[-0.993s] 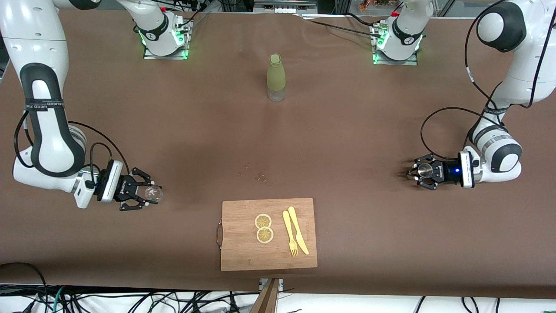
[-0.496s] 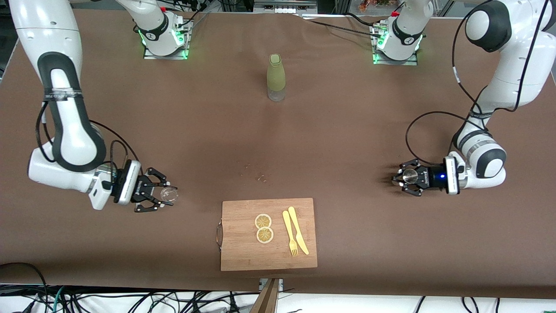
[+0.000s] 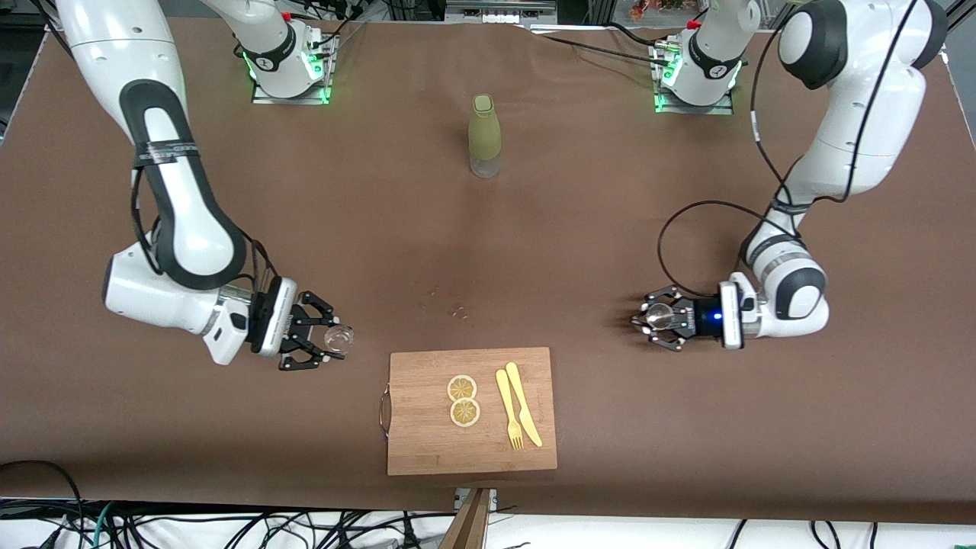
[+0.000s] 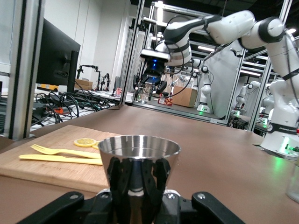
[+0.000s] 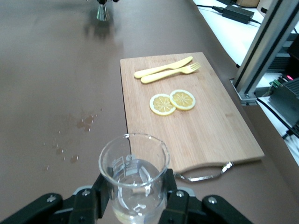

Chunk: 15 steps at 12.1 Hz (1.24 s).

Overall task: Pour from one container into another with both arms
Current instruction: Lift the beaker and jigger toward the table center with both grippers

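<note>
My right gripper (image 3: 334, 338) is shut on a clear glass beaker (image 3: 338, 336) holding a little clear liquid, low over the table beside the cutting board's handle corner. In the right wrist view the beaker (image 5: 134, 173) stands upright between the black fingers (image 5: 179, 204). My left gripper (image 3: 654, 319) is shut on a shiny steel cup (image 3: 658, 313), low over the table toward the left arm's end. The left wrist view shows the cup (image 4: 139, 156) upright in the gripper (image 4: 139, 189), its inner wall showing, and the right gripper (image 4: 148, 86) farther off.
A wooden cutting board (image 3: 427, 442) carries two lemon slices (image 3: 463, 400), a yellow fork (image 3: 508, 419) and a knife (image 3: 524, 404). A green bottle (image 3: 485, 136) stands nearer the bases. Small wet drops (image 3: 450, 305) mark the brown table between the grippers.
Both arms have carried their containers toward the middle of the table, each closing in on the cutting board from its own end. Both grips are unchanged.
</note>
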Each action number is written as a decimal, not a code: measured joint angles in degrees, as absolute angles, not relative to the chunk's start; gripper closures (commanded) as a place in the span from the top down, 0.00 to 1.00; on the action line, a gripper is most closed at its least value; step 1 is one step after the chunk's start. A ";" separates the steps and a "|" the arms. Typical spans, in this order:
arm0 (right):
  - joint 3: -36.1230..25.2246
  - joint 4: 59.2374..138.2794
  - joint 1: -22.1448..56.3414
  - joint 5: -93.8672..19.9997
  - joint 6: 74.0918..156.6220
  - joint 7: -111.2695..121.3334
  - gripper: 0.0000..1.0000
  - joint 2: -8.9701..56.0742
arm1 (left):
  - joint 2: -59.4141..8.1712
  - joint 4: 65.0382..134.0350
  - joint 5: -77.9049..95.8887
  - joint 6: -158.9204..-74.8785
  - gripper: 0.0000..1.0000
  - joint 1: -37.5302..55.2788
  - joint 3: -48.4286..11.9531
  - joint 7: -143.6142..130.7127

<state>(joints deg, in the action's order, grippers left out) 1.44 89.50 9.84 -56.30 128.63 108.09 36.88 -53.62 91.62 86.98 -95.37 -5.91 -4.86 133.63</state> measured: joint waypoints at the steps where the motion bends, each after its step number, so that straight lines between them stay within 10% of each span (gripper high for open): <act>1: 1.46 89.50 11.14 -55.95 129.91 106.64 0.23 36.79 | -53.59 91.68 88.34 -96.21 0.00 -4.26 -4.84 133.49; 15: 1.56 86.73 24.41 -27.74 136.02 70.20 0.23 35.44 | -53.59 92.51 110.89 -103.36 0.00 14.32 -3.51 133.36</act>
